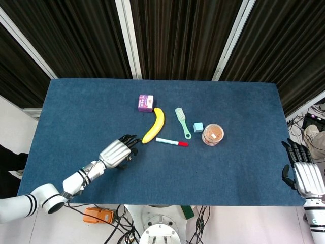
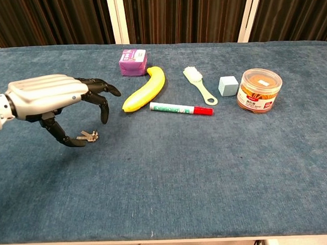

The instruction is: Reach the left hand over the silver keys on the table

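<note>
Left hand hovers over silver keys on blue surface — fingers spread, holding nothing. Reach looks nearly done — next: lower, close fingers on keys.

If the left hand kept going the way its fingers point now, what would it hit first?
Probably the banana: the left hand hangs over the silver keys, fingers aimed toward the banana's near tip. Height is unclear; it might pass above.
</note>
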You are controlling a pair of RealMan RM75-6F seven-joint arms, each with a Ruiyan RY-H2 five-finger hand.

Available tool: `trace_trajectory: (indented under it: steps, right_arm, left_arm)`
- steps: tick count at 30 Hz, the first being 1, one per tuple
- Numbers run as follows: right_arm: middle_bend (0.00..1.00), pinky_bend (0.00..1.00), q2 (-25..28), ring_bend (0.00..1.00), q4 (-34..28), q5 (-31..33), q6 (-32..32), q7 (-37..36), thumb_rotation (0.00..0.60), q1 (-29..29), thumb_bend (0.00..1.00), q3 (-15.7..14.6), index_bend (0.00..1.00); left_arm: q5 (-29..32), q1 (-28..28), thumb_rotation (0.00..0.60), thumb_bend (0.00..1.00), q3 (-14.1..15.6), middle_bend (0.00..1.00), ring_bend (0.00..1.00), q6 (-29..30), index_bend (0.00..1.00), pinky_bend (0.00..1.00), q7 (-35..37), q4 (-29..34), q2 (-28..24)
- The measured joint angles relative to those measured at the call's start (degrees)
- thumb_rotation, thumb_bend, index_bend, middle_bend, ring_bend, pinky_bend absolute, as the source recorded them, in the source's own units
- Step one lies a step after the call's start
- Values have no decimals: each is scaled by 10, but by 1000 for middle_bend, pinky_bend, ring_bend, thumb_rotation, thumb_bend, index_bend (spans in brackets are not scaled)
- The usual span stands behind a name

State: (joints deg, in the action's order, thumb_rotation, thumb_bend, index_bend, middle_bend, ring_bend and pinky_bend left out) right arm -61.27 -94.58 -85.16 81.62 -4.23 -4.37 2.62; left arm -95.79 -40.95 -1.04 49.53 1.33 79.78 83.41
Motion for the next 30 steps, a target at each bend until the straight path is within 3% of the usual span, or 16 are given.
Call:
trace_trajectory:
  steps: [11, 30]
  right_arm:
    - [20, 11, -1, 19, -1, 3, -1, 3, 600, 0, 960, 0, 99]
    - [20, 11, -2, 19, 0, 7, -2, 3, 600, -1, 960, 3, 111]
  left_arm:
    - [6, -21, 600, 220, 12, 106, 12, 1, 449, 131, 23, -34, 16]
    - [10, -25, 600, 222, 34, 117, 12, 23, 483, 131, 53, -60, 24]
